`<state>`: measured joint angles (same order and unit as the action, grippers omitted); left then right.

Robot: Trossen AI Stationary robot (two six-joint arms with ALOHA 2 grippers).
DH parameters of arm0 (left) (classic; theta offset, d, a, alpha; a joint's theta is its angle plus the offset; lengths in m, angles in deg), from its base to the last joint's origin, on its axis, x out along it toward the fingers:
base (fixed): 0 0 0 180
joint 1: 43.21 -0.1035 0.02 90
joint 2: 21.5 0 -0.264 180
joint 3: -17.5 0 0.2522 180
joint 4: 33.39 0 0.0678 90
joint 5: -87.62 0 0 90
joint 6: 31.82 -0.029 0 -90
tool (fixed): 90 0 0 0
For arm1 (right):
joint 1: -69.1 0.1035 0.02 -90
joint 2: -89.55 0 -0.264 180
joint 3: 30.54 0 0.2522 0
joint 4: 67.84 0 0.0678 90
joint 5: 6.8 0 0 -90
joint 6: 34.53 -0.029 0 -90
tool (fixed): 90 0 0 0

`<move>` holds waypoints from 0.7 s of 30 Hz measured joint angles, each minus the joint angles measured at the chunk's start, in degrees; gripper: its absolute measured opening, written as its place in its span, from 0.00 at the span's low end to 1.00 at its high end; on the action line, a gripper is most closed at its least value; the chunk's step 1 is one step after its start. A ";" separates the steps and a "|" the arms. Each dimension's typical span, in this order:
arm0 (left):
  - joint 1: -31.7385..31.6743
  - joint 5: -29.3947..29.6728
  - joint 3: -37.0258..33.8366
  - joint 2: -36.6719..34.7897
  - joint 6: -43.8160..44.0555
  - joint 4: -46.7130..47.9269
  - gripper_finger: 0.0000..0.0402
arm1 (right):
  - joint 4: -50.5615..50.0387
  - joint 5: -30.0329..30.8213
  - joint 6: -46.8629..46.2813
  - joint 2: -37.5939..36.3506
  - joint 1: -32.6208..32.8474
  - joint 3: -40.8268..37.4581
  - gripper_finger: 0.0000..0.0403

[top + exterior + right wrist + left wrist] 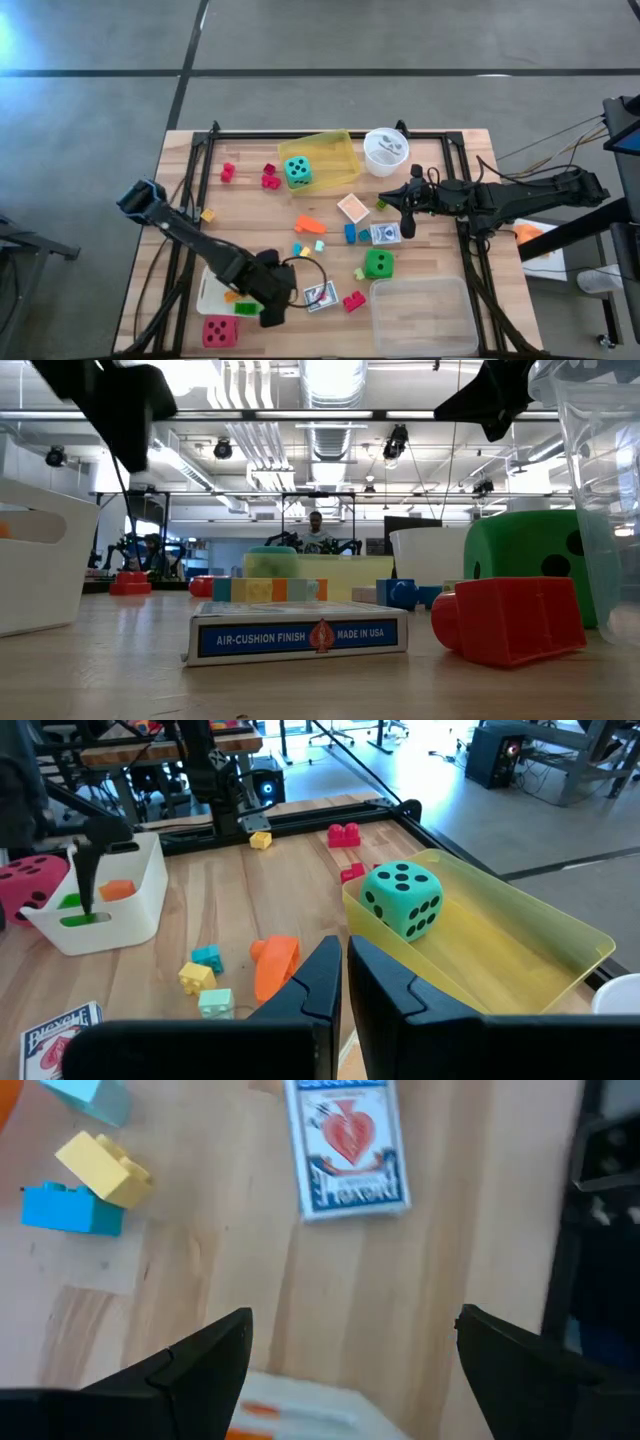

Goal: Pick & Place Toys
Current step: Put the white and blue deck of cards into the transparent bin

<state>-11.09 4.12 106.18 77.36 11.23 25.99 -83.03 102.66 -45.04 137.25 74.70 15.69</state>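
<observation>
High view: the left gripper (272, 312) is seen with fingers spread wide and empty above the white tray (208, 296), just beside a card box (321, 295) on the table (250, 215). The right gripper (408, 222) is held with fingers pressed together, empty, near the white cup.

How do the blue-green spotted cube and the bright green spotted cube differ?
The teal die sits inside the yellow tray; the green die stands on the bare wooden table. The teal die is near the table's far edge, the green die closer to the clear tray. Both carry black dots.
</observation>
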 joint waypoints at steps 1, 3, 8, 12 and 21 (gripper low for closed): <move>-0.58 -0.05 0.43 0.84 0.82 -0.02 0.84 | 0.00 0.00 0.02 0.00 0.00 0.00 0.05; -1.55 -0.07 1.40 2.34 1.55 -0.01 0.84 | 0.00 0.00 0.02 0.02 0.00 0.00 0.05; -3.08 -0.09 3.74 5.50 0.18 0.00 0.84 | 0.00 0.00 0.01 0.02 0.00 0.00 0.05; -3.88 -0.07 5.10 7.06 0.22 -0.63 0.84 | 0.00 0.00 0.01 0.02 0.00 0.00 0.05; -4.52 -0.38 10.22 15.53 -5.12 -0.76 0.84 | -0.02 0.00 0.02 0.02 0.00 0.00 0.05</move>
<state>-15.62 3.74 116.40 92.89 6.11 25.22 -83.05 102.66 -45.01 137.27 74.70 15.69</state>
